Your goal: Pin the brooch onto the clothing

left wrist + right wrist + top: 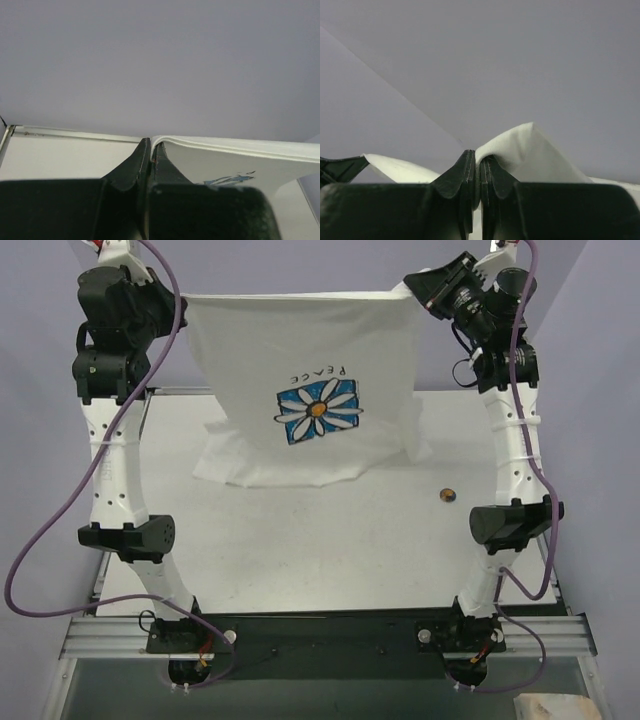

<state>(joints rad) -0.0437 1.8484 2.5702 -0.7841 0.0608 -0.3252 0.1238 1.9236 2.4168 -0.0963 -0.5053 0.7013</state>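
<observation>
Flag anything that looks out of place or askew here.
The T-shirt hangs between the left gripper and right gripper, its lower edge crumpled on the table. The brooch lies loose on the table, apart from it, unpinned.

- Only readable thing I can spot is the word PEACE (pixel 318 374), dark letters on the white T-shirt (pixel 300 335).
- It sits just beside the blue daisy print (pixel 318 412), on its far edge.
- From the top camera it reads upside down.
</observation>
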